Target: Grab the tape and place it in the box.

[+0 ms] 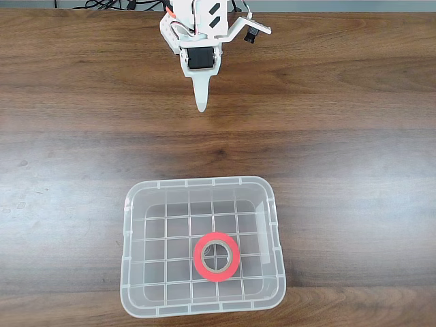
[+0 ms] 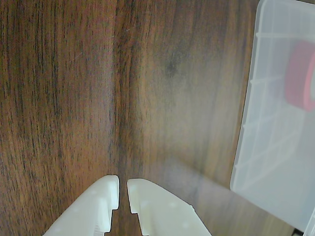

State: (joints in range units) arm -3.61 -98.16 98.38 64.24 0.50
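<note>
We noted the tape [image 1: 216, 257] lying flat on the grid floor of the box [image 1: 133, 204], toward its lower right in the fixed view; the wrist view showed it as a red blur through the clear wall. The gripper [image 2: 123, 183] hung well apart from the box over the bare wooden table [image 1: 354, 136], its jaws nearly together and holding nothing. We judged the placing done; nothing called for more than the arm parking.

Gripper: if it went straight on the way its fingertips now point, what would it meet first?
Probably bare wood. The gripper is nearly shut and empty, aimed at the table short of the box, where the tape lies. How steeply it points is unclear.
</note>
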